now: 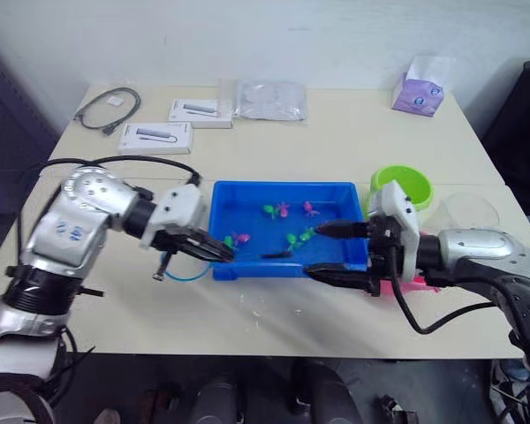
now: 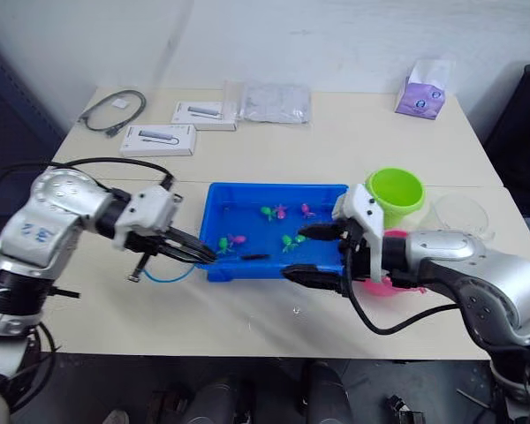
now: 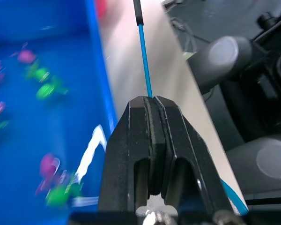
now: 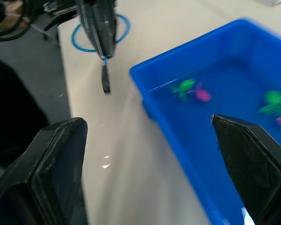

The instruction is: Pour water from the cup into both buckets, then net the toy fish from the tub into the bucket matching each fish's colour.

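Note:
The blue tub sits mid-table with several pink and green toy fish in it. My left gripper hovers over the tub's front left corner. It is shut on the thin blue stem of the net, whose hoop is held in the air left of the tub. The dark handle end reaches over the tub's front rim. My right gripper stands wide open at the tub's front right corner. The green bucket is behind it. The pink bucket is mostly hidden by that arm. The clear cup stands at the right.
At the back of the table lie a grey cable, two white boxes, a clear plastic bag and a purple tissue box. The table's front edge runs nearer to me than both grippers.

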You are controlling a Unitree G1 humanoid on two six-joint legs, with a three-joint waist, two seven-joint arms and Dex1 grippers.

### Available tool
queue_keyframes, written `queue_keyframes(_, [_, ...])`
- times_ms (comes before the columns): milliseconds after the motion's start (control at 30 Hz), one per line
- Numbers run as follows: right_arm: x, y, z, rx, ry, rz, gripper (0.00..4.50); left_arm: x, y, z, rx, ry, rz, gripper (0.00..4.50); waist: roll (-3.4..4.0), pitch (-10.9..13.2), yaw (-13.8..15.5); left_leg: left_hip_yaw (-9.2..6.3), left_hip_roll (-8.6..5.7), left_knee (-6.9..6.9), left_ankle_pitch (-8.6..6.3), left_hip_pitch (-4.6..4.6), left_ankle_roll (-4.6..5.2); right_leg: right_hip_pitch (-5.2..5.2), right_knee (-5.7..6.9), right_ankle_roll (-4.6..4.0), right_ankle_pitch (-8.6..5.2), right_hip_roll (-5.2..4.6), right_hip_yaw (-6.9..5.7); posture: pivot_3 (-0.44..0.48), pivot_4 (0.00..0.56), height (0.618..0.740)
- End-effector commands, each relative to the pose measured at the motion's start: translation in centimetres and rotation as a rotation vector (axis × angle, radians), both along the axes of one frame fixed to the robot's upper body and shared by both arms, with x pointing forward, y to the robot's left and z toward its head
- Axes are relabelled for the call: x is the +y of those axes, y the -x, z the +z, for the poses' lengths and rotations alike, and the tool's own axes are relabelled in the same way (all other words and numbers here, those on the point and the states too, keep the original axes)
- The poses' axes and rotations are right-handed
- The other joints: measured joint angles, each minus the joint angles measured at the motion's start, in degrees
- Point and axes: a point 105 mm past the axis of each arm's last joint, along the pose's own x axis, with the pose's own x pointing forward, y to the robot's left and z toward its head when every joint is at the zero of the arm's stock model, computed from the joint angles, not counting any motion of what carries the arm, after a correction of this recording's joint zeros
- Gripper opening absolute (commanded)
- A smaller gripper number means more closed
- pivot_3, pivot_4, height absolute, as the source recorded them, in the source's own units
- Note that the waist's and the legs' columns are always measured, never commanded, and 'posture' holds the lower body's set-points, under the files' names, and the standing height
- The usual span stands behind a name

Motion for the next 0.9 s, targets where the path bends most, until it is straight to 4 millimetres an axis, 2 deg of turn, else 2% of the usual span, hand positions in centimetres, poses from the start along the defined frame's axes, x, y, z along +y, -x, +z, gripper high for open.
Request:
queue_keyframes(33, [1.2, 0.1, 0.1, 0.022, -0.006, 0.028, 4.5, -0.8, -0.2, 0.1, -0.039, -0.014, -0.026, 0.1, 0.0, 0.0, -0.1, -0.01, -0.02, 0.02, 0.01, -0.01, 0.04, 0.0, 0.01, 0.01, 0.01, -0.04, 0.01, 0.0, 0.15, 0.74])
queue_keyframes(200, [2.4, -0.4, 0.1, 0.077, -0.012, 0.025, 4.5, -1.7, -0.7, 0.1, -0.041, 0.024, -0.018, 0.1, 0.0, 0.0, 0.1, -0.19, -0.02, 0.14, 0.03, -0.24, 0.06, -0.07, 0.03, 0.01, 0.02, -0.1, 0.03, 0.0, 0.15, 0.74])
queue_keyframes(567, [2.9, -0.6, 0.1, 0.118, -0.031, 0.003, 4.5, -2.6, -0.8, -0.1, -0.033, 0.045, -0.021, 0.1, 0.0, 0.0, 0.4, -0.28, -0.09, 0.26, 0.06, -0.48, 0.12, -0.17, 0.03, 0.08, 0.06, -0.09, -0.13, 0.0, 0.15, 0.74])
queue_keyframes(667, [3.1, -0.5, 0.0, 0.123, -0.042, 0.0, 3.72, -2.6, -0.8, -0.1, -0.033, 0.047, -0.016, 0.0, 0.0, 0.0, 0.4, -0.29, -0.09, 0.27, 0.06, -0.48, 0.12, -0.17, 0.03, 0.08, 0.06, -0.08, -0.14, 0.0, 0.15, 0.74])
queue_keyframes(700, [3.1, -0.5, 0.0, 0.125, -0.043, 0.0, 3.09, -2.6, -0.8, -0.1, -0.033, 0.047, -0.015, 0.0, 0.0, 0.0, 0.4, -0.28, -0.09, 0.26, 0.06, -0.48, 0.12, -0.17, 0.04, 0.08, 0.06, -0.08, -0.14, 0.0, 0.15, 0.74])
queue_keyframes(900, [3.0, -0.4, -0.2, 0.125, -0.04, -0.004, 0.06, -2.4, -0.9, -0.1, -0.036, 0.054, 0.001, 0.0, 0.0, 0.0, 0.3, -0.28, -0.09, 0.27, 0.06, -0.47, 0.12, -0.17, 0.05, 0.08, 0.06, -0.08, -0.14, 0.0, 0.15, 0.74])
